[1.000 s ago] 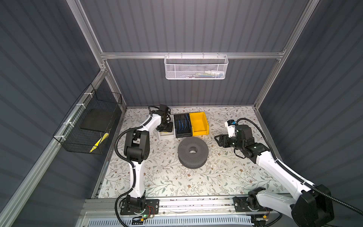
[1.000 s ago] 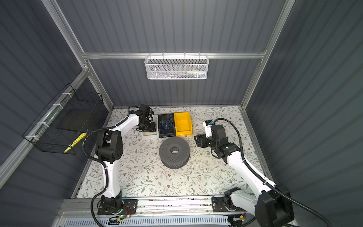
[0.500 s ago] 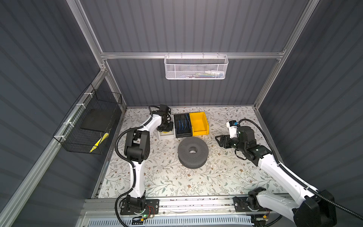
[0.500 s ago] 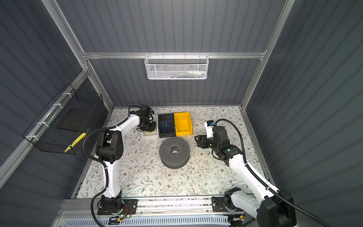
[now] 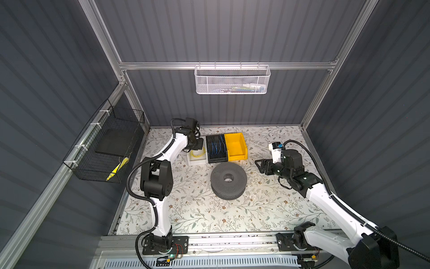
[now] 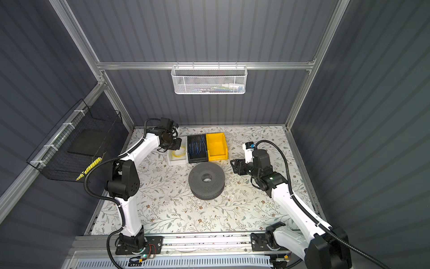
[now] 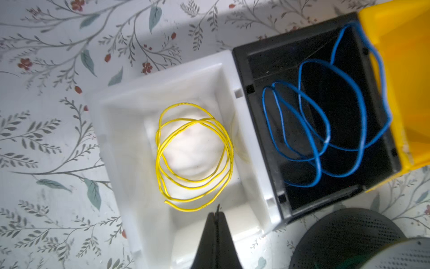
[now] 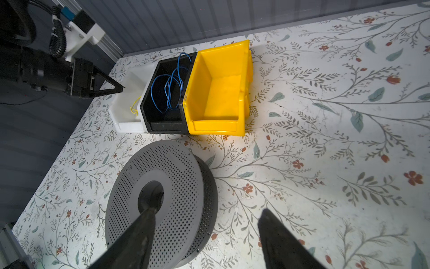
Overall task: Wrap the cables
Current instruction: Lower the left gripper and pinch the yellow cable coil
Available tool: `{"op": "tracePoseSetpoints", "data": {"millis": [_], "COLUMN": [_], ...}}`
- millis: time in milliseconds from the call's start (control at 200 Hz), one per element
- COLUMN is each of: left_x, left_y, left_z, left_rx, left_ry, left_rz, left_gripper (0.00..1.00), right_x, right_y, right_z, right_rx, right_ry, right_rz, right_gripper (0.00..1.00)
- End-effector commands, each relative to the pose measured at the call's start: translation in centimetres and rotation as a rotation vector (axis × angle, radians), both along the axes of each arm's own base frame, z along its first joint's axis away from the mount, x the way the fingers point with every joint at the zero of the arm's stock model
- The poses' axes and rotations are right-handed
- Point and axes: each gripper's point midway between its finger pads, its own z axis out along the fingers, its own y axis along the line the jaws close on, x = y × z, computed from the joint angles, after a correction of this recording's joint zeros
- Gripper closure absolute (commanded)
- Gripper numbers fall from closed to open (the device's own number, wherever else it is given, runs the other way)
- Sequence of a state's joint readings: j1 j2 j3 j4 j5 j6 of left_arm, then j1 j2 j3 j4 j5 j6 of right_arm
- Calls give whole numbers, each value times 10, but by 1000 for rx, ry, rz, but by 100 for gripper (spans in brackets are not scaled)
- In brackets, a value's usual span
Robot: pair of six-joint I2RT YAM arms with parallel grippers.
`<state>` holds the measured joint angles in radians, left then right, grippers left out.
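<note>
The yellow wire (image 7: 194,156) lies coiled in the white bin (image 7: 160,76). The left tool (image 7: 217,215) is clenched well above the coil, apparently gripping nothing; lifting further would likely leave the wire behind. The right tool (image 8: 208,210) stands released near the grey spool (image 8: 162,163).

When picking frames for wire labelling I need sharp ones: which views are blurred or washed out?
Left wrist view: the yellow wire is fairly sharp, but the white tray is washed out and the blue wires are soft. Right wrist view: the right gripper blurs close to the lens; the yellow bin is sharp. Both top views: evenly lit, the wire tiny.
</note>
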<state>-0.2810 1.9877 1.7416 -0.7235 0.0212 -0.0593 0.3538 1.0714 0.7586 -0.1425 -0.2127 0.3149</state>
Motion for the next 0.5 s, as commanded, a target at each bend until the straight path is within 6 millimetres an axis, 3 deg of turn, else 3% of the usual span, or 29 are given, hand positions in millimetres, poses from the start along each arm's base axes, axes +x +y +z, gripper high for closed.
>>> {"op": "tracePoseSetpoints", "data": {"millis": [0,40,115,155,495], "left_x": [-8,-10,-13,-13,-13], "left_y": [-1,-3,-8,-9,-8], "left_z": [6,4,-5,-12,-60], "left_rx": [5,0,11,40,131], "left_ry": [16,23,41,48,70], "left_rz": [-18,-31,-69,-79,-143], "left_gripper": [100,100,68,60,52], "right_x": [1,2,4,5,7], "right_y": [5,5,6,7,10], "right_z": [4,3,4,5,8], "right_rx": [24,21,17,17,21], "right_ry": [-10,-8,-10,-12,-11], "right_rz": [14,14,17,19,34], "right_gripper": [28,27,27,27,27]}}
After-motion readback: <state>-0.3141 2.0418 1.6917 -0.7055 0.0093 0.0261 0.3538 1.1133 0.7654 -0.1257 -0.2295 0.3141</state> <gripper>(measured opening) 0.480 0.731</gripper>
